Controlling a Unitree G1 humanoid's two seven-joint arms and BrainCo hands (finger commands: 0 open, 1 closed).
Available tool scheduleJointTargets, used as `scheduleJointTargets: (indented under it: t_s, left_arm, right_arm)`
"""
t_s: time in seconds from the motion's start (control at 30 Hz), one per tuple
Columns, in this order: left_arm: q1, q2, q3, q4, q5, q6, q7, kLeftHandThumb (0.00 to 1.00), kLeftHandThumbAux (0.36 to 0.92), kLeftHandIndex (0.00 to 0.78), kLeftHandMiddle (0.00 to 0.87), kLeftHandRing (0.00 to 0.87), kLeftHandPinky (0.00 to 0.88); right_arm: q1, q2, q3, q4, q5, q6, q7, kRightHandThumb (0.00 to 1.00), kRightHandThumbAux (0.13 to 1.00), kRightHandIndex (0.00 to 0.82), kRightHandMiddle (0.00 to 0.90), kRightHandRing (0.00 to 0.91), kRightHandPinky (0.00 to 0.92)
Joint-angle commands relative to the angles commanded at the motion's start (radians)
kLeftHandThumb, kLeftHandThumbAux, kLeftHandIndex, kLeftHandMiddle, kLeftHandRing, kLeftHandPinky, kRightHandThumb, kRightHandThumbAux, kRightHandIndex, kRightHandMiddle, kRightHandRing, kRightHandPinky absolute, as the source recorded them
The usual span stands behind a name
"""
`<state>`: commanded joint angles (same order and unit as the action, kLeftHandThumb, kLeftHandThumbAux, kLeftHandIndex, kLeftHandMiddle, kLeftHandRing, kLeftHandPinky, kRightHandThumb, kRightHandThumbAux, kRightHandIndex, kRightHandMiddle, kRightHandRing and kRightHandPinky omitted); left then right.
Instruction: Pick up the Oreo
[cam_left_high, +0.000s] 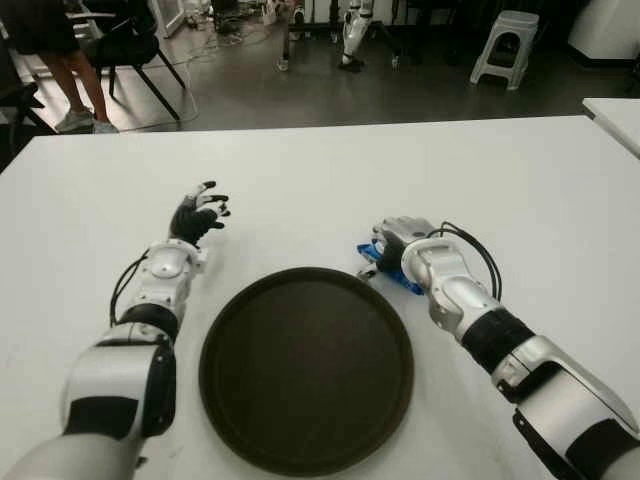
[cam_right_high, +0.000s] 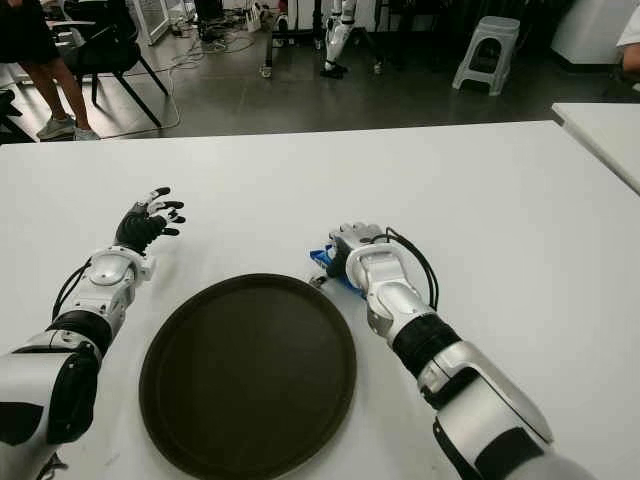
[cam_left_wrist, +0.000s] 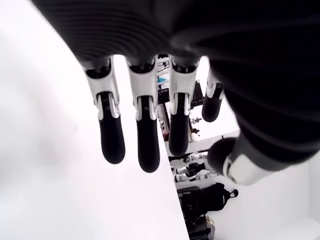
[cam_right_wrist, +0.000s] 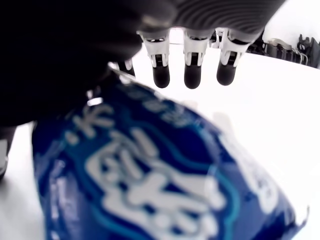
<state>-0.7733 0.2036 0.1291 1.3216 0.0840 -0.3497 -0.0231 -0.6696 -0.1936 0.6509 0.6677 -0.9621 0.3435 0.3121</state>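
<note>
The Oreo pack (cam_left_high: 372, 254) is a blue wrapper with white lettering, lying on the white table (cam_left_high: 350, 170) just off the far right rim of the round dark tray (cam_left_high: 305, 370). My right hand (cam_left_high: 398, 232) is directly over the pack and covers most of it. In the right wrist view the Oreo pack (cam_right_wrist: 150, 175) fills the space under the palm, while the fingers (cam_right_wrist: 192, 70) reach straight out past it, not curled around it. My left hand (cam_left_high: 200, 212) shows to the left of the tray, fingers (cam_left_wrist: 142, 135) spread and holding nothing.
A second white table (cam_left_high: 615, 115) shows at the right edge. Beyond the far table edge is open floor with a white stool (cam_left_high: 505, 45), a chair (cam_left_high: 135, 45) and a person's legs (cam_left_high: 75, 85) at the far left.
</note>
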Motion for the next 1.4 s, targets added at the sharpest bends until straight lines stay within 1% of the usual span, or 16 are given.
scheduleJointTargets:
  t_s: [0.2,0.33,0.4,0.53,0.73,0.93,0.97,1.0,1.03,1.1,1.13,1.17,1.2,1.23,1.3,1.4]
  left_arm:
    - [0.001,0.002,-0.003,-0.001,0.005,-0.003,0.007,0.414,0.632,0.130,0.277,0.334,0.387]
    - [0.001,0.005,-0.006,-0.003,0.008,-0.005,0.008,0.398,0.638,0.129,0.270,0.328,0.381]
    - [0.001,0.006,-0.008,-0.004,0.010,-0.006,0.009,0.392,0.641,0.128,0.271,0.328,0.385]
    - [0.000,0.009,-0.011,-0.004,0.012,-0.004,0.012,0.389,0.641,0.128,0.276,0.330,0.385]
    - [-0.001,0.010,-0.004,-0.004,0.002,0.003,-0.001,0.412,0.642,0.132,0.278,0.336,0.390]
    - [-0.001,0.010,0.002,-0.004,-0.003,0.003,-0.012,0.411,0.635,0.132,0.278,0.336,0.396]
    - [-0.001,0.011,0.001,-0.005,-0.002,0.001,-0.013,0.402,0.636,0.131,0.276,0.335,0.395]
    - [-0.001,0.011,0.001,-0.005,-0.001,-0.001,-0.014,0.391,0.634,0.129,0.274,0.332,0.391]
    - [-0.001,0.012,0.001,-0.005,-0.001,-0.003,-0.014,0.387,0.634,0.129,0.273,0.331,0.389]
    - [-0.001,0.013,0.002,-0.005,-0.001,-0.004,-0.015,0.371,0.629,0.127,0.268,0.326,0.384]
    - [-0.001,0.013,0.001,-0.005,0.000,-0.006,-0.014,0.369,0.629,0.126,0.268,0.326,0.383]
    - [-0.001,0.013,0.000,-0.005,0.001,-0.006,-0.013,0.359,0.628,0.127,0.268,0.325,0.382]
    - [-0.001,0.014,-0.001,-0.005,0.003,-0.007,-0.013,0.356,0.627,0.127,0.268,0.324,0.381]
    - [-0.001,0.014,-0.002,-0.005,0.004,-0.007,-0.012,0.347,0.628,0.128,0.268,0.323,0.381]
    - [-0.001,0.015,-0.003,-0.006,0.004,-0.009,-0.014,0.339,0.635,0.129,0.268,0.321,0.378]
    - [0.000,0.016,-0.003,-0.006,0.005,-0.009,-0.014,0.345,0.642,0.133,0.267,0.322,0.383]
  right_arm:
    - [0.005,-0.007,-0.001,-0.017,0.002,0.006,0.005,0.000,0.480,0.036,0.053,0.063,0.102]
    - [0.016,-0.006,-0.008,-0.036,0.008,0.026,0.009,0.000,0.495,0.046,0.061,0.097,0.186]
    - [0.020,-0.006,-0.010,-0.044,0.010,0.036,0.010,0.000,0.510,0.050,0.069,0.125,0.243]
    - [0.027,-0.011,-0.005,-0.055,0.009,0.044,0.010,0.000,0.526,0.057,0.077,0.146,0.265]
    - [0.047,-0.024,-0.001,-0.090,0.005,0.038,-0.008,0.020,0.571,0.075,0.094,0.158,0.255]
    - [0.070,-0.042,-0.008,-0.146,0.005,0.042,-0.008,0.088,0.622,0.142,0.118,0.166,0.257]
    - [0.072,-0.043,-0.010,-0.154,0.005,0.043,-0.008,0.104,0.649,0.182,0.141,0.182,0.274]
    - [0.073,-0.043,-0.011,-0.159,0.005,0.045,-0.008,0.121,0.706,0.239,0.173,0.209,0.306]
    - [0.075,-0.044,-0.011,-0.164,0.004,0.045,-0.009,0.128,0.726,0.259,0.184,0.218,0.318]
    - [0.076,-0.046,-0.012,-0.169,0.003,0.046,-0.009,0.165,0.800,0.324,0.231,0.260,0.357]
    - [0.077,-0.047,-0.011,-0.171,0.002,0.046,-0.010,0.170,0.810,0.334,0.237,0.266,0.362]
    - [0.077,-0.048,-0.010,-0.173,0.001,0.045,-0.010,0.355,0.783,0.364,0.283,0.302,0.395]
    - [0.078,-0.050,-0.010,-0.176,0.000,0.044,-0.011,0.421,0.774,0.375,0.299,0.314,0.407]
    - [0.078,-0.052,-0.009,-0.178,-0.001,0.043,-0.011,0.518,0.760,0.391,0.346,0.347,0.435]
    - [0.079,-0.054,-0.008,-0.178,-0.001,0.035,-0.019,0.620,0.745,0.409,0.417,0.402,0.473]
    - [0.080,-0.058,-0.007,-0.179,0.001,0.025,-0.024,0.668,0.739,0.417,0.478,0.460,0.507]
